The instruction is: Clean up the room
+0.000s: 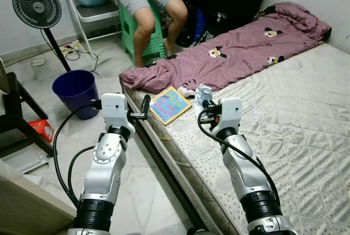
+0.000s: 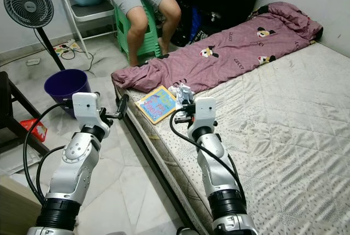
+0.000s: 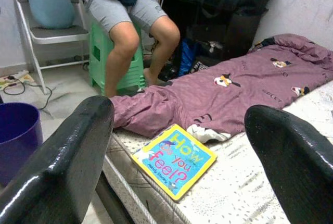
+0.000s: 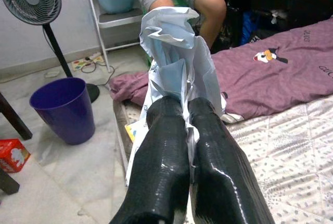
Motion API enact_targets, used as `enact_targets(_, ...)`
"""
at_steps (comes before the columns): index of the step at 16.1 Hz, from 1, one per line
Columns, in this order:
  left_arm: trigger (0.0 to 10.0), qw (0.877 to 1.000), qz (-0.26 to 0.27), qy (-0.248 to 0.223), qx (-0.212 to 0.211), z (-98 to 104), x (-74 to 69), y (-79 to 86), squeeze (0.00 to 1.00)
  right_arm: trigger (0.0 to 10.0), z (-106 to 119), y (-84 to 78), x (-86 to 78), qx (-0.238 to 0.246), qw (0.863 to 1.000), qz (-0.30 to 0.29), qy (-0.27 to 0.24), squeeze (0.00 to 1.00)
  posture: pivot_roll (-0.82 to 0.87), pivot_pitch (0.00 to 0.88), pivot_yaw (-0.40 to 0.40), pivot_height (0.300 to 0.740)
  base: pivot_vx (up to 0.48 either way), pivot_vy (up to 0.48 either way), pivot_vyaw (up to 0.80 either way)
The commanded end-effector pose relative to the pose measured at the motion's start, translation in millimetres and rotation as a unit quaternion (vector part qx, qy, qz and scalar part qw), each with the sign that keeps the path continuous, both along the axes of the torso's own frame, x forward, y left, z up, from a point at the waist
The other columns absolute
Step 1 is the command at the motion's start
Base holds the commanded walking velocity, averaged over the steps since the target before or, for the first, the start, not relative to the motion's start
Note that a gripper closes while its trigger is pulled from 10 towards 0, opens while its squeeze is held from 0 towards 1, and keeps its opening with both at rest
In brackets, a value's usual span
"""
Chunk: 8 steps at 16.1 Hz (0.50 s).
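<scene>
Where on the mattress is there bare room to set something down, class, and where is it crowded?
The mattress is bare right of the right tool, below the purple blanket. It is crowded at the far left corner, where the book, the blanket's edge and the crumpled paper in the right tool sit together.

Mauve blanket printed with cartoon mice, yellow-bordered blue book, dark purple bin, green stool, pale grey dotted mattress, white-and-light-blue crumpled wrapper.
</scene>
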State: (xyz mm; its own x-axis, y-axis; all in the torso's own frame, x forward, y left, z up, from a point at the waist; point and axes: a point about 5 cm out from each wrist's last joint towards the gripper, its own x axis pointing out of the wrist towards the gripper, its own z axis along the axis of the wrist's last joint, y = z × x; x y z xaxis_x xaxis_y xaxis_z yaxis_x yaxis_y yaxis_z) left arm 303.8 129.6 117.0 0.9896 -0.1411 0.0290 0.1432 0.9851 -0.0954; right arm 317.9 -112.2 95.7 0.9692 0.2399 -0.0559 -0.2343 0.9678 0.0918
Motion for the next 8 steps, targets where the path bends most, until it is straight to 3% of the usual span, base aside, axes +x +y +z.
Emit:
enact_targets(1,10.0,1.0,0.001,-0.002,0.003,1.1,1.7,1.3,0.0,10.0,0.1,-1.2,2.7,0.0,1.0,-0.002,0.007,0.0,0.07,0.0,0.032,0.74,0.0,0.0,-0.8)
enact_targets(6,10.0,1.0,-0.001,-0.003,0.005,1.5,2.4,0.8,0.0,10.0,0.4,-1.0,3.3,0.001,1.0,-0.002,0.004,0.0,0.07,0.0,0.034,0.74,0.0,0.0,-0.8)
enact_targets(8,10.0,1.0,-0.003,-0.003,0.006,1.8,2.9,0.0,0.0,10.0,5.1,-1.9,2.8,0.008,1.0,-0.004,-0.016,0.0,0.07,0.0,0.033,0.74,0.0,0.0,0.0)
